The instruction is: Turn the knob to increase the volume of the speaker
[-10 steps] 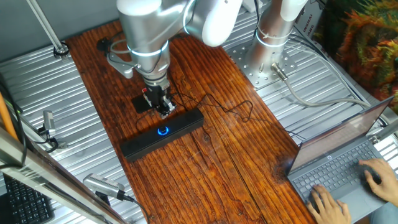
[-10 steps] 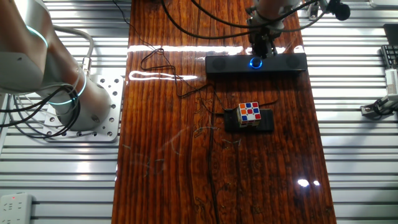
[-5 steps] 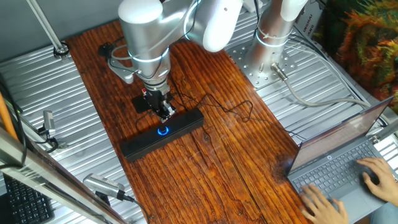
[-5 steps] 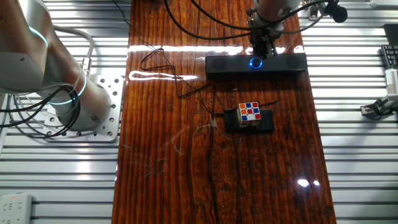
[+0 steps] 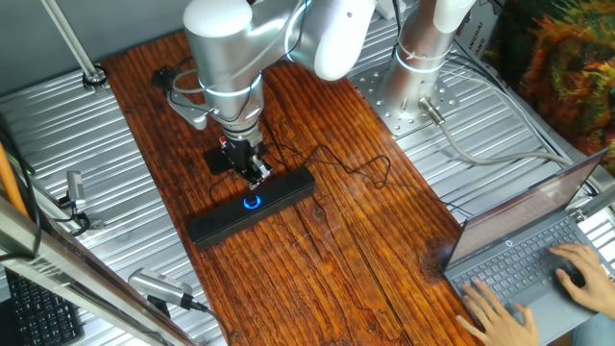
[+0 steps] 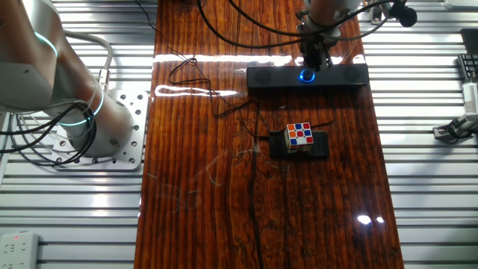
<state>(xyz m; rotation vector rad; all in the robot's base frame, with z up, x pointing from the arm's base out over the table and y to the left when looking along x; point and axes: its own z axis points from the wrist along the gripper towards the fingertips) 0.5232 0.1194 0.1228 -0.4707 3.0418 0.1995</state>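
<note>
Speaker [image 5: 252, 206] lies centre-left on the wooden counter [image 5: 365, 250], its blue-lit knob [image 5: 253, 202] at mid-bar. Pincer [image 5: 257, 174] sits just above and behind the knob; whether its jaws are apart or together, cannot tell. Risk, as a judgement: an off-centre descent would push the light bar sideways or slip off the dial. The other fixed view alone shows the Rubik's cube [image 6: 299, 136] on its black pad [image 6: 319, 146]; this one shows the laptop [image 5: 524, 252].

black speaker [image 6: 307, 76], blue-ringed knob [image 5: 252, 203], multicoloured cube [image 6: 299, 135], red-brown striped table [image 6: 224, 209].
</note>
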